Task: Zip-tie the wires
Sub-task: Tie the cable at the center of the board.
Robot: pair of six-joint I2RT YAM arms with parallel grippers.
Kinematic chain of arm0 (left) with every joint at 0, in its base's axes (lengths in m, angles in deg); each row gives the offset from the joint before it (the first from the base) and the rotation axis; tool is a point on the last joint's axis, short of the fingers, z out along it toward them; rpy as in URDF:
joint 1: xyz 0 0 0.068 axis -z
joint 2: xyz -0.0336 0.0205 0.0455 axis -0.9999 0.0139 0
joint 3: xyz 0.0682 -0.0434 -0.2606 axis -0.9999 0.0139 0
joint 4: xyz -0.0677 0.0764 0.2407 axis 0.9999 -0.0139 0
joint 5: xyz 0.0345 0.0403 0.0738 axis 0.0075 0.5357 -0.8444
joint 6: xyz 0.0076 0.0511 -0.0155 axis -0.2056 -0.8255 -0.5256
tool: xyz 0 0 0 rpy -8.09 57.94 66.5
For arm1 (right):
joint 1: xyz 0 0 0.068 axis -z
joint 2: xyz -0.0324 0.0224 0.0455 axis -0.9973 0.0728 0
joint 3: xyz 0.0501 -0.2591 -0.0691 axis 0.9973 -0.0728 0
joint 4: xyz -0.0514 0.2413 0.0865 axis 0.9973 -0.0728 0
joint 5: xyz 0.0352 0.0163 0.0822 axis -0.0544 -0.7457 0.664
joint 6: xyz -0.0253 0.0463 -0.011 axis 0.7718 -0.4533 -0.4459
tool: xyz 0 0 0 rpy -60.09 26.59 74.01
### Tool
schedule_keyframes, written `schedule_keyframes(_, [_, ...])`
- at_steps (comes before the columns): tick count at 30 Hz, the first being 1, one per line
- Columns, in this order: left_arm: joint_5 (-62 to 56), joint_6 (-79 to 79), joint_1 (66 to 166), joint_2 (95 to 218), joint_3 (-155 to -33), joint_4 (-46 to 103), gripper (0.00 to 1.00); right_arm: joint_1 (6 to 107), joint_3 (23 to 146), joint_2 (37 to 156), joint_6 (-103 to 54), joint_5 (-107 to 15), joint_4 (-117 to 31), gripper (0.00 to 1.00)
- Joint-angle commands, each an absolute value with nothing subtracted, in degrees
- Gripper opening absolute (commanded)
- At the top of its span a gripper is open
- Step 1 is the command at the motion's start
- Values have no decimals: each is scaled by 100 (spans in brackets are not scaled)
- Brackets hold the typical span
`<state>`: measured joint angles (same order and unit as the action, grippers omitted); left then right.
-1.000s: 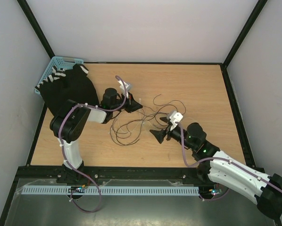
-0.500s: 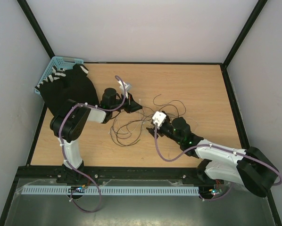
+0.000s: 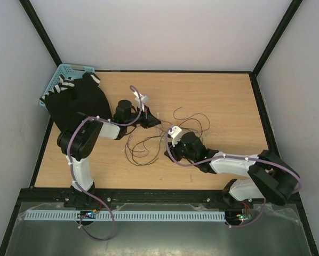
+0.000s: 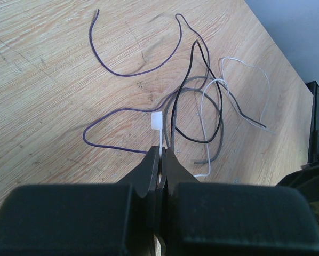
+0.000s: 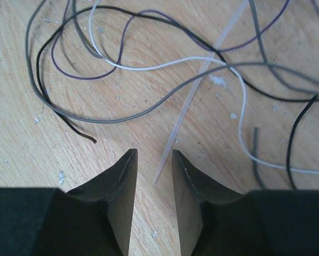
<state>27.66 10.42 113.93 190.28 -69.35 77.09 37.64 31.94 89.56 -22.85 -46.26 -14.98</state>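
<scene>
The wires (image 3: 146, 145) lie in a loose tangle at mid-table; up close they are thin black, grey, purple and white strands (image 4: 202, 114). My left gripper (image 3: 152, 121) is shut on the zip tie (image 4: 157, 124). The tie's white head sticks out past the closed fingertips, just above the wood and beside the wire loops. My right gripper (image 3: 173, 147) is open and low over the table. In the right wrist view a thin pale strip (image 5: 194, 96) lies flat under the wires (image 5: 149, 64), its near end between the open fingertips (image 5: 154, 156). I cannot tell whether that strip belongs to the held tie.
A black cloth with white stripes (image 3: 77, 98) lies at the far left, partly over a blue basket (image 3: 69, 69). Black frame posts and white walls bound the table. Purple robot cables (image 3: 135, 106) loop above both arms.
My right arm has swung left and folded in, carrying its gripper to the wire tangle. The left gripper has stayed put, still shut on the zip tie.
</scene>
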Motion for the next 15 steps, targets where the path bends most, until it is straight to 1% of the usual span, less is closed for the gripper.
schedule_keyframes(1, [2865,1087,11389,19103,-6974,7866,0,3706,3443,9365,-3127,-4800,-1122,41])
schedule_keyframes(4, [2865,1096,11399,19104,-6965,7864,0,3687,3568,9710,-3225,-4797,-1057,37])
schedule_keyframes(11, [2833,1104,11416,19062,-6928,7856,0,3612,3703,10237,-3348,-4784,-896,35])
schedule_keyframes(15, [2799,1124,11450,19027,-6815,7856,0,3523,3940,10554,-3353,-4761,-908,33])
